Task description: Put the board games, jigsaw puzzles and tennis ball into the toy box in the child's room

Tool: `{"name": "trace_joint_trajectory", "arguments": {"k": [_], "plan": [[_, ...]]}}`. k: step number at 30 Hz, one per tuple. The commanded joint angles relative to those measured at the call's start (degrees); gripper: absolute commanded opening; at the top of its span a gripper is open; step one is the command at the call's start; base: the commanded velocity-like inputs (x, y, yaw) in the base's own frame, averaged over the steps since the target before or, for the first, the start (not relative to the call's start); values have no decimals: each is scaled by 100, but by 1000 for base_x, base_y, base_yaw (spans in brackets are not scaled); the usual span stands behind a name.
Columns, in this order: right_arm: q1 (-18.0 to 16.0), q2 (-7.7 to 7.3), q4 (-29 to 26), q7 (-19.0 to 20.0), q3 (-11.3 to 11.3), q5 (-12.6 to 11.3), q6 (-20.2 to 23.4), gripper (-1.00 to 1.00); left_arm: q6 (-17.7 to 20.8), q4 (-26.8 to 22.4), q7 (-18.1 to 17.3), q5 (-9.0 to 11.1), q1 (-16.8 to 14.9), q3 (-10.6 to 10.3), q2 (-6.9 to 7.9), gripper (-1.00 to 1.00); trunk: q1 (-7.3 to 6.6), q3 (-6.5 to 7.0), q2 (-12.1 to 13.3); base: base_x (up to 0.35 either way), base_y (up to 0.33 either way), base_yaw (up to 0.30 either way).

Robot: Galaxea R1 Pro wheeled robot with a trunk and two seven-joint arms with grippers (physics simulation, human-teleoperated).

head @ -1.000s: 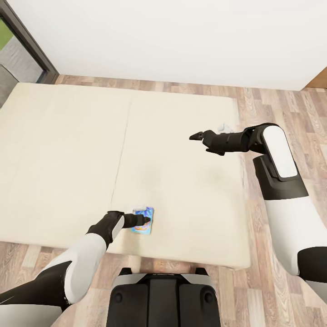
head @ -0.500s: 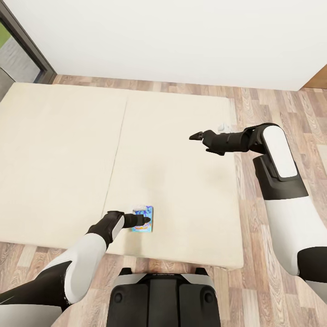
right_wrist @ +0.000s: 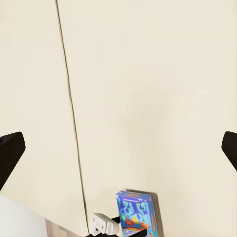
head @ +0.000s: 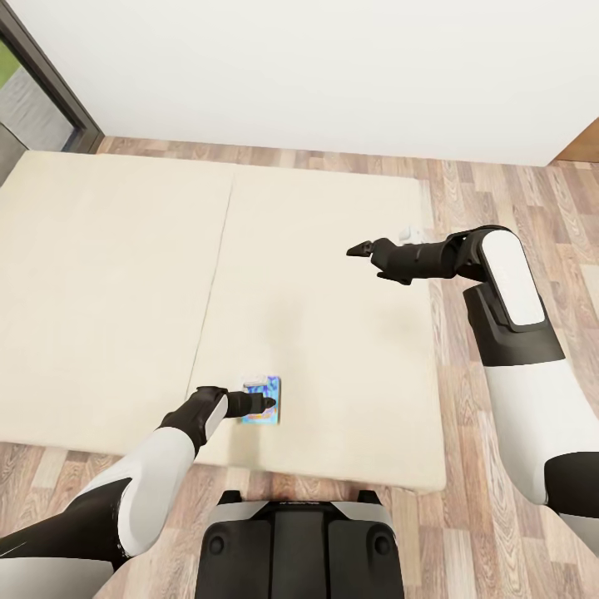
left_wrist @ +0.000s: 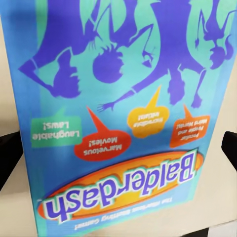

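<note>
A small blue board game (head: 273, 387), printed "Balderdash" (left_wrist: 123, 98), is at the front edge of the bed (head: 108, 274). My left gripper (head: 268, 403) is open around it, one black finger beside each long side (left_wrist: 10, 153). The right wrist view shows the same box (right_wrist: 134, 210) tilted up from the beige cover, with the left gripper partly in front of it. My right gripper (head: 359, 249) hangs open over the right half of the bed, nothing between its fingers. The table, the toy box, the jigsaw puzzles and the tennis ball are out of view.
Wood floor (head: 499, 191) runs behind and to the right of the bed. A white wall (head: 333, 75) closes the back, with a dark-framed window (head: 33, 91) at far left and a wooden edge (head: 586, 143) at far right. My base (head: 295, 545) is at the bed's front.
The bed has slid a little left in the picture, so the camera moved. The blue box and both arms kept their place in the picture, so the box came along with my left gripper.
</note>
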Motion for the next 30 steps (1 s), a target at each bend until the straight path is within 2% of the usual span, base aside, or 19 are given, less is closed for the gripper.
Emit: {"name": "trace_joint_trajectory", "arguments": {"k": [1,30], "plan": [[-5,-5,-4,-58,8,-52,4,100,35,-14,-39,-60,-1,47,-6,100,3,-7,-9,-61,0,0],[-5,-6,-4,-58,-2,-52,4,100,36,-14,-36,-60,-1,39,-17,100,3,-7,-9,-12,-7,0]]}}
